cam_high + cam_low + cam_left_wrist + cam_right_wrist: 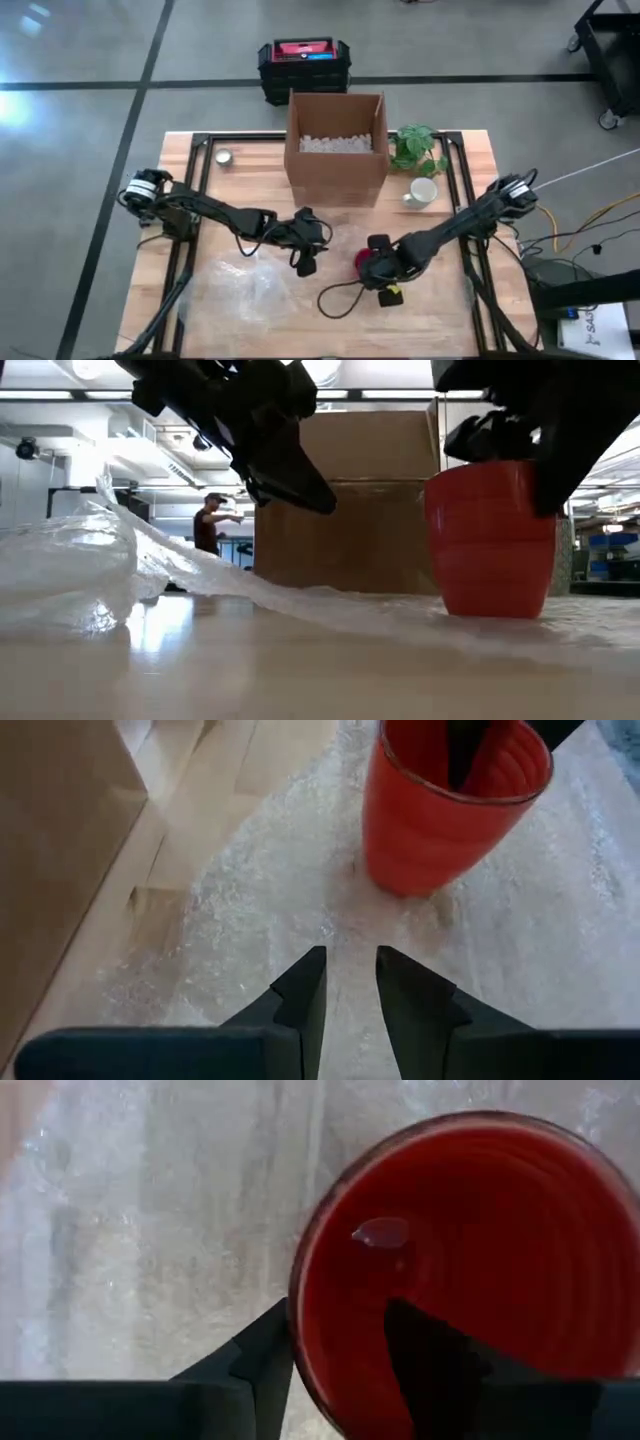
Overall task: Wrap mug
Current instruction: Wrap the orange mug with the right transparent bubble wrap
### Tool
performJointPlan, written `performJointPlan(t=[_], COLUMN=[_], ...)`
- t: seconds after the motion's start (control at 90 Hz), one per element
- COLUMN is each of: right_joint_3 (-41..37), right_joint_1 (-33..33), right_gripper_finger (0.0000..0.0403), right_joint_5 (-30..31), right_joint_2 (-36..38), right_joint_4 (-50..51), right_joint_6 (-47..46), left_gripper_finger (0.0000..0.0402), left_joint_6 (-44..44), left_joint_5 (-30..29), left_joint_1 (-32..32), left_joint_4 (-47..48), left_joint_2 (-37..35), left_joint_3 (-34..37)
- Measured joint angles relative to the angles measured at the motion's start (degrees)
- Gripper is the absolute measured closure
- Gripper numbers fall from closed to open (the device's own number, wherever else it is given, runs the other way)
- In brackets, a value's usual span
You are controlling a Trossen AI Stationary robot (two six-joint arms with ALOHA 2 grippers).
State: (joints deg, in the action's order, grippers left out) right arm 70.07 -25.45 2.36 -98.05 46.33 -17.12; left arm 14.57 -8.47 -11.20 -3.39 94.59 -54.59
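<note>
A red mug (364,261) stands upright on a sheet of clear bubble wrap (250,285) spread over the table's near middle. My right gripper (380,264) comes down on the mug from above and is still open around its rim. My left gripper (306,260) hovers just left of the mug (440,810), above the wrap (250,890). Its fingers (350,965) are a narrow gap apart, with nothing between them. In the low view the wrap's left part (80,560) is bunched up high. My right gripper straddles the mug's rim wall (298,1302), one finger inside the mug (430,1350) and one outside (262,1350). The fingers point down from above. The mug stands upright, its base (490,605) on the bubble wrap.
An open cardboard box (335,145) with white filling stands behind the mug. Right of it are a potted plant (415,148) and a white mug (422,192). A small tin (224,157) sits at the far left. A black cable loop (335,300) lies near the front.
</note>
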Motion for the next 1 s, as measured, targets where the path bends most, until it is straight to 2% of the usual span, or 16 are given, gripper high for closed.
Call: performJointPlan(t=[0.222,0.444,0.589,1.0], right_joint_3=[0.24,4.93,7.09,4.66], right_joint_1=[0.0,-0.27,-1.12,-2.49], right_gripper_finger=[0.0392,0.0397,0.0398,0.04], right_joint_5=[0.26,0.05,-2.78,-4.37], right_joint_2=[0.03,2.14,2.73,-1.08], right_joint_4=[1.75,6.76,6.7,5.07], right_joint_6=[0.65,-0.28,-2.22,-4.9], left_gripper_finger=[0.0326,0.0326,0.0327,0.0327], left_joint_6=[-0.08,-0.1,-0.11,-0.11], left_joint_5=[0.0,0.0,0.0,0.02], left_joint_1=[0.0,0.0,0.0,0.0], left_joint_4=[-0.16,-0.2,-0.19,-0.18], left_joint_2=[0.0,0.0,0.0,0.0], left_joint_3=[0.0,0.0,0.0,0.0])
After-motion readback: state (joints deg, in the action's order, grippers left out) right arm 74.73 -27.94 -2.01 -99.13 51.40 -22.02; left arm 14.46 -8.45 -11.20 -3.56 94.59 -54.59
